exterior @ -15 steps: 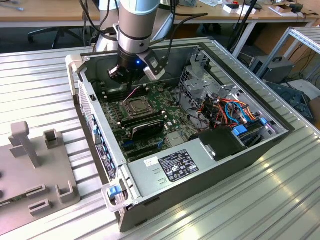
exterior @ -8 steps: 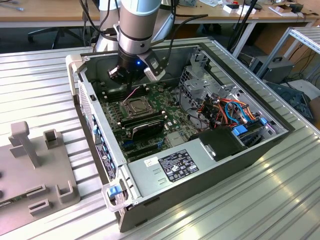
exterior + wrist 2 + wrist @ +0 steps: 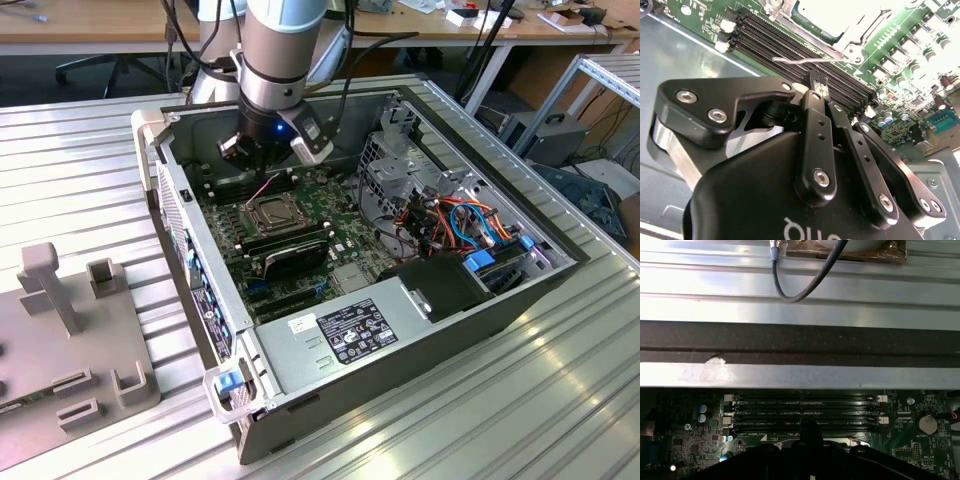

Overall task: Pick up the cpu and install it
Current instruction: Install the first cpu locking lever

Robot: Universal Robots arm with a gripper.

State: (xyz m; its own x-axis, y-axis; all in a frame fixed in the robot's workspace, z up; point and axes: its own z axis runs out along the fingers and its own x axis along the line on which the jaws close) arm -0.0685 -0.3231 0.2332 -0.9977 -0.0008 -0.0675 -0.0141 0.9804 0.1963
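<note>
The black end effector is clenched, fingertips pressed together with nothing visible between them. It hovers over the black memory slots of the green motherboard. Just beyond, the small flat silver-grey square cpu lies in its socket, inside the open grey computer case on the ribbed metal surface.

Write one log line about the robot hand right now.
gripper: shut | holding: nothing visible | position: over memory slots, near socket lever | place: inside computer case
</note>
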